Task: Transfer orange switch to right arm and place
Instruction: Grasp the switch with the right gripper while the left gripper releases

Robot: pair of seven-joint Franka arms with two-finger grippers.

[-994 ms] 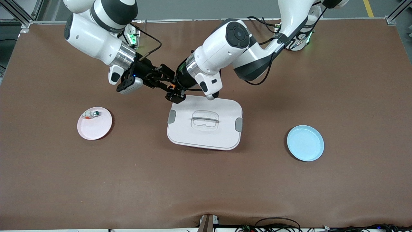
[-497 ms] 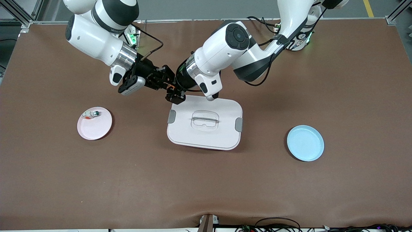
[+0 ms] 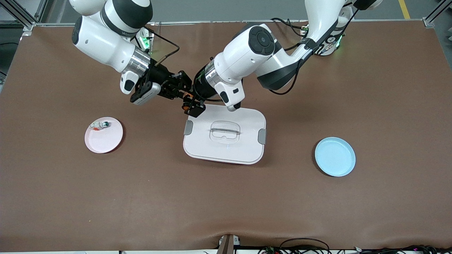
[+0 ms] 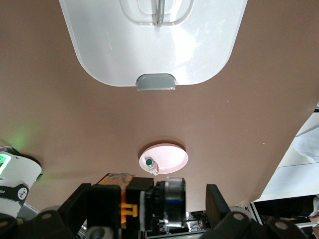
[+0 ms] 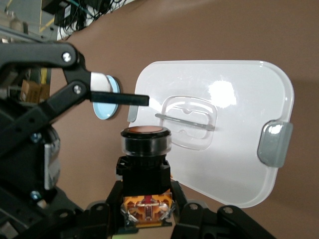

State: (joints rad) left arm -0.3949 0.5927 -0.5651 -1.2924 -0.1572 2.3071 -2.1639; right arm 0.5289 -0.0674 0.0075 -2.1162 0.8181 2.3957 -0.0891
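The orange switch (image 3: 188, 95), a black stub with a round orange end (image 5: 146, 131), hangs in the air over the table, just off a corner of the white box. My right gripper (image 3: 180, 92) is shut on its orange base (image 5: 147, 206). My left gripper (image 3: 190, 103) stands round the same switch with its jaws wide open. In the left wrist view the left gripper (image 4: 149, 204) has the switch (image 4: 172, 201) between its fingers, with a gap on each side. One left finger (image 5: 119, 98) shows beside the switch in the right wrist view.
A white lidded box (image 3: 247, 148) with grey clips sits mid-table, under the left wrist. A pink plate (image 3: 104, 141) holding a small white-and-green part (image 3: 102, 124) lies toward the right arm's end. A blue plate (image 3: 334, 156) lies toward the left arm's end.
The right gripper has closed on the switch. The left gripper, which held it, has opened and shifted slightly. The switch has stayed in place.
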